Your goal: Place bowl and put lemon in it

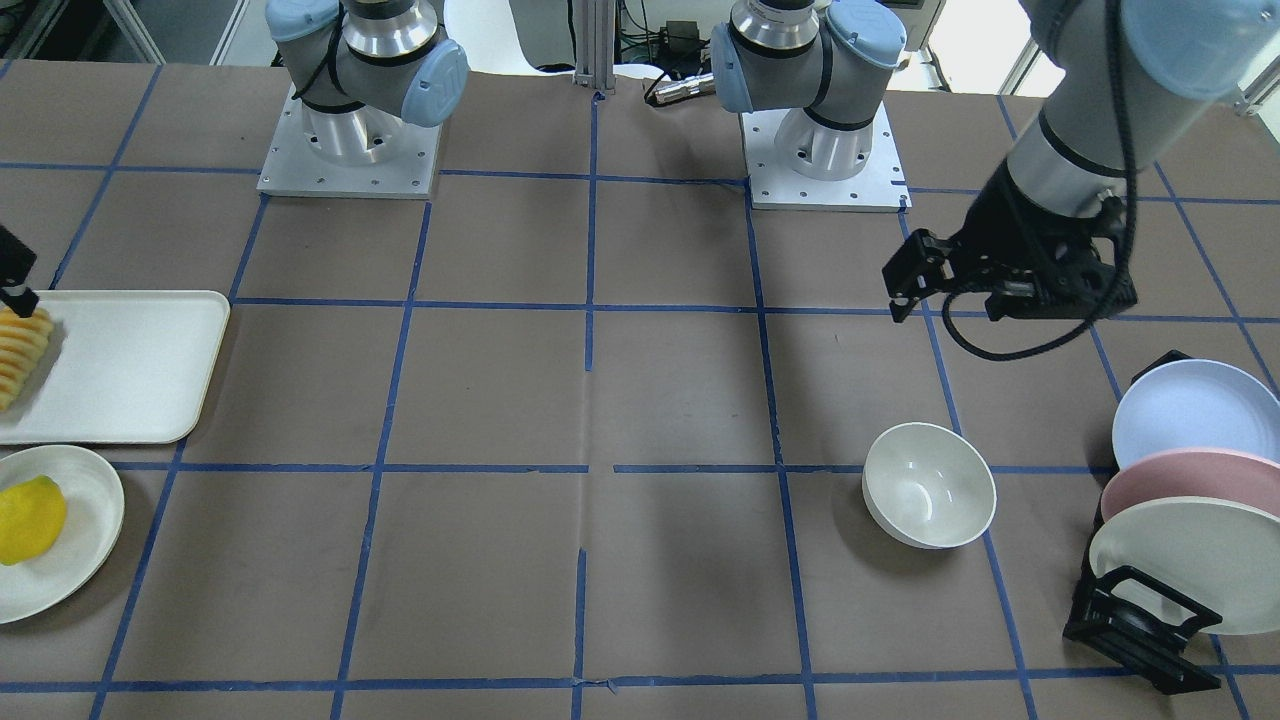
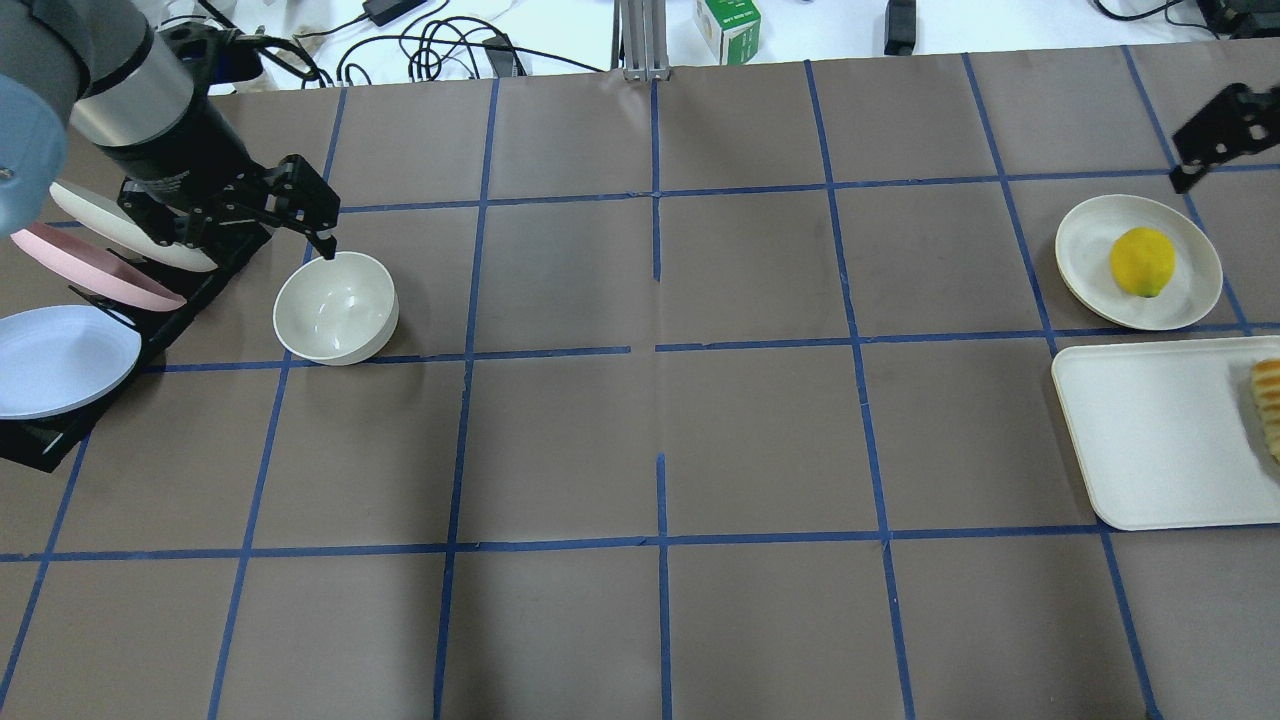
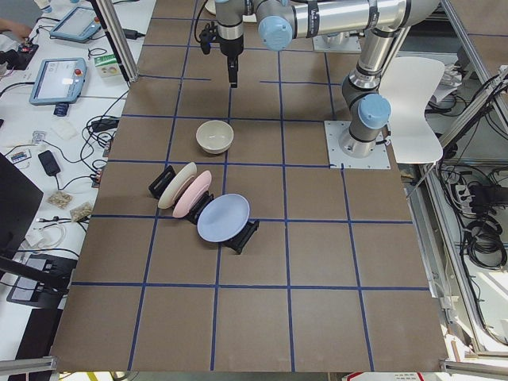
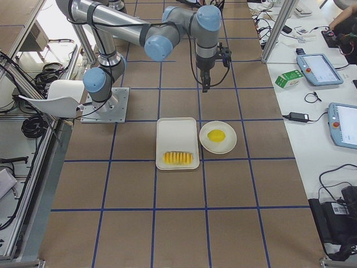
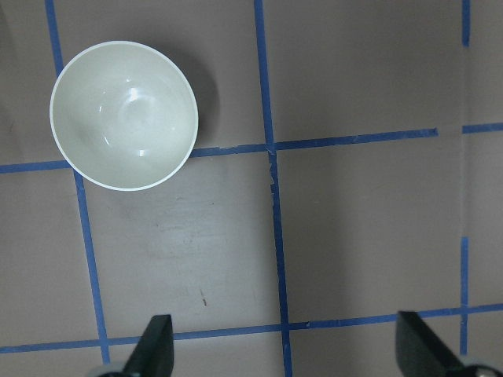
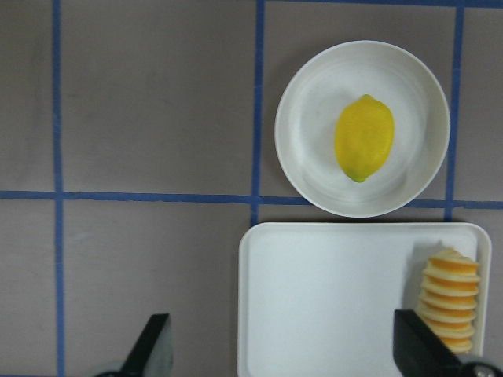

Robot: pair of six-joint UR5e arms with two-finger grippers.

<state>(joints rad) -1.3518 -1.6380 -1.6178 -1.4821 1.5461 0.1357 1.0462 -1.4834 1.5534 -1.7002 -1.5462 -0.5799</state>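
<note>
The off-white bowl [image 2: 335, 307] stands upright and empty on the table, on the robot's left; it also shows in the front view [image 1: 928, 485] and the left wrist view [image 5: 123, 114]. My left gripper [image 2: 312, 215] is open and empty, raised above the table just behind the bowl, next to the plate rack; it also shows in the front view [image 1: 900, 285]. The yellow lemon [image 2: 1142, 261] lies on a cream plate [image 2: 1085, 240] at the far right, also in the right wrist view [image 6: 364, 137]. My right gripper [image 2: 1205, 140] is open and empty, high above the table beyond the plate.
A black rack [image 2: 40, 440] holds a blue, a pink and a cream plate on edge, left of the bowl. A white rectangular tray [image 2: 1150, 440] next to the lemon's plate carries sliced, ridged yellow-orange food [image 6: 448, 302]. Both arm bases [image 1: 825, 150] stand at the robot's side.
</note>
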